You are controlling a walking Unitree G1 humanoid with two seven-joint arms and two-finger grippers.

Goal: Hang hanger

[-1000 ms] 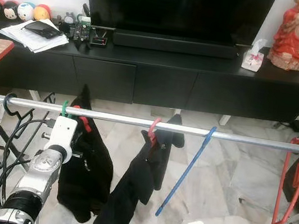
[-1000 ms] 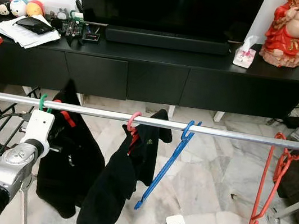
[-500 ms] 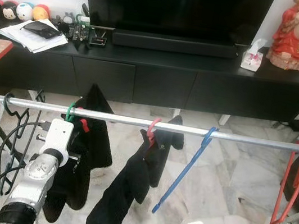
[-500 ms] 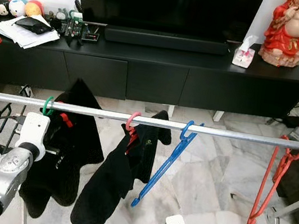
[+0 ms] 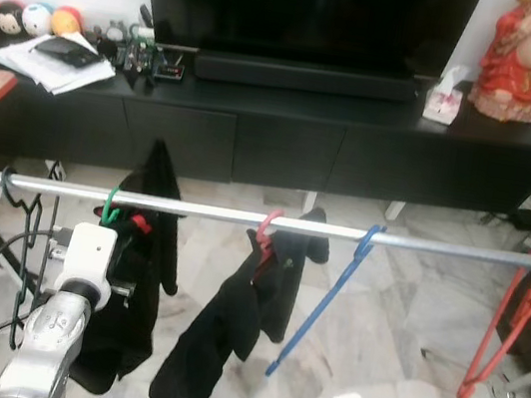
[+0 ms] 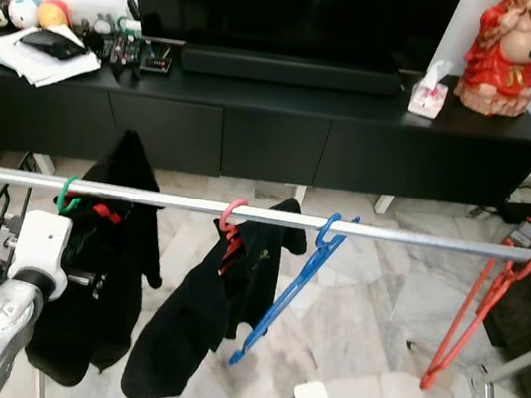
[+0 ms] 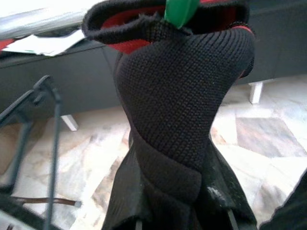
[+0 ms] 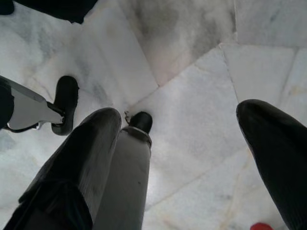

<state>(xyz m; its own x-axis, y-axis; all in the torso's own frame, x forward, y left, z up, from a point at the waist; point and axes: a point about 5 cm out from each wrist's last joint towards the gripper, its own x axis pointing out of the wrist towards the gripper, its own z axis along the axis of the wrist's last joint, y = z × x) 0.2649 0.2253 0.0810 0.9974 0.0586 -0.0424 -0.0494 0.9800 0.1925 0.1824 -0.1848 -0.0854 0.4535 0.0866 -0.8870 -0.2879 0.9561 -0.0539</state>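
From my station, the left gripper [image 5: 133,269] was raised just under the steel rail [image 5: 420,245], pressed against the black garment [image 5: 135,289] on the green hanger [image 5: 111,207]. I could not tell how far its fingers were parted, nor whether they had hold of the cloth. The green hook was at the rail but not yet over it, so I judged the hanging not yet done, with hooking it on, letting go and drawing back left. Compared with half a second before, that garment hung straighter and its flared side had dropped. Further right hung the pink hanger [image 5: 269,226] with dark clothing, the bare blue hanger [image 5: 324,289] and the red hangers [image 5: 511,319]. The right gripper [image 8: 177,158] hung low over the marble floor [image 8: 192,86], fingers wide apart, holding nothing.
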